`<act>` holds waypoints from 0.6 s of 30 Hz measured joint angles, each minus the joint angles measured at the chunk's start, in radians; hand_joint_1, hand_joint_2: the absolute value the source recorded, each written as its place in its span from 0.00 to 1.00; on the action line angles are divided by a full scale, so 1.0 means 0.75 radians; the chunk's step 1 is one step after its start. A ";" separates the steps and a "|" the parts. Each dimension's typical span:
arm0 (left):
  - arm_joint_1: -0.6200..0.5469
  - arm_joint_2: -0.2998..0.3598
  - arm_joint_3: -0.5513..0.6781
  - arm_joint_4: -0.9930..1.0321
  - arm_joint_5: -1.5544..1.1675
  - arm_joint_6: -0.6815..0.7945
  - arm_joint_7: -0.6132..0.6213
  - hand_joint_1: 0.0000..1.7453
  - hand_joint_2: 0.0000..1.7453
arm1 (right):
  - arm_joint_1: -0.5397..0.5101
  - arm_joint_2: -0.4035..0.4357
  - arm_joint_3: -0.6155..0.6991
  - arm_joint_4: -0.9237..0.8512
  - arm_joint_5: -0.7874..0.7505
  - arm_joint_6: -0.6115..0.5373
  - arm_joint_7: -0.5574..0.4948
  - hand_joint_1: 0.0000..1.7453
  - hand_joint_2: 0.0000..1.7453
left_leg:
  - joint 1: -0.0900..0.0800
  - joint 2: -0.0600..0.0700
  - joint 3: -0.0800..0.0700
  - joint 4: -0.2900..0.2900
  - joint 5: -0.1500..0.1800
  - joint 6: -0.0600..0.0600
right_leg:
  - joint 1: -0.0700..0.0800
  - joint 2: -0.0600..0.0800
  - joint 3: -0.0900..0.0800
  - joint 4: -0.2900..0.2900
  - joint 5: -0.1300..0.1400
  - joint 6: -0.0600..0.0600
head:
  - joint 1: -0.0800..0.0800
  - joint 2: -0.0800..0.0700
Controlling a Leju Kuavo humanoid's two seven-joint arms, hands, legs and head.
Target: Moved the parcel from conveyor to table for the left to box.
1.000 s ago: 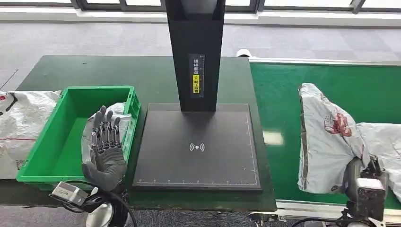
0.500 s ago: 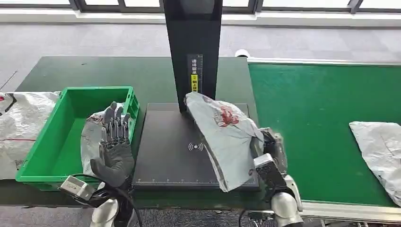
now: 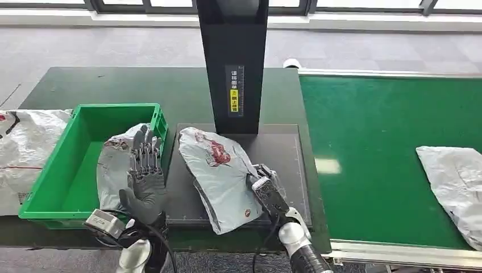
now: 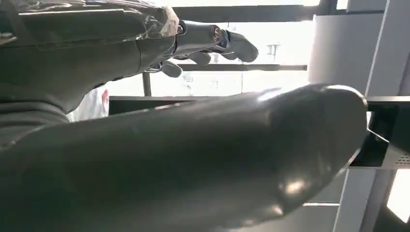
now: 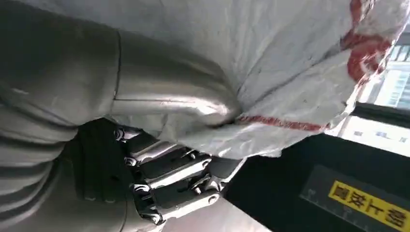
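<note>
A grey plastic parcel [image 3: 219, 176] with red print is over the black scanner pad [image 3: 284, 149] on the table, on edge against my right hand [image 3: 267, 186], which is letting go of its right side. In the right wrist view the thumb and fingers [image 5: 174, 183] open around the parcel [image 5: 300, 72]. My left hand [image 3: 145, 170] stands upright with fingers apart at the green box's [image 3: 68, 170] right wall, holding nothing. A second grey parcel [image 3: 116, 170] leans inside the box behind that hand. The left hand [image 4: 208, 41] has straight fingers in the left wrist view.
A black scanner post [image 3: 233, 62] rises behind the pad. Another grey parcel [image 3: 455, 182] lies on the green conveyor [image 3: 386, 125] at the right. A white sack [image 3: 23, 148] lies left of the box. The table's front edge runs close below the pad.
My right hand has carried the parcel from the conveyor leftward across the pad toward the box. The left hand has shifted slightly right. The parcel on the belt has stayed near the right edge.
</note>
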 measured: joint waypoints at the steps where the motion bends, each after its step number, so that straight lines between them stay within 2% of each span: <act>1: 0.002 0.000 0.000 0.000 -0.001 0.002 0.000 0.00 0.00 | -0.011 0.001 0.003 0.025 0.000 -0.025 0.011 0.00 1.00 | 0.000 0.000 0.000 0.000 0.000 0.000 | 0.000 0.000 0.000 0.000 0.000 0.000 | 0.000 0.000; 12: 0.007 0.001 -0.001 0.006 -0.044 0.048 0.000 0.00 0.00 | -0.047 0.000 0.007 0.109 0.016 -0.014 0.023 0.00 1.00 | 0.000 0.000 0.000 0.000 0.000 0.000 | 0.000 0.000 0.000 0.000 0.000 0.000 | 0.000 0.000; 18: 0.017 0.004 -0.002 0.048 -0.160 0.129 0.000 0.00 0.00 | 0.008 -0.015 0.038 0.033 0.093 0.020 0.017 0.00 1.00 | 0.000 0.001 0.001 0.000 0.000 0.000 | 0.000 0.001 0.000 0.000 0.000 0.000 | 0.000 0.000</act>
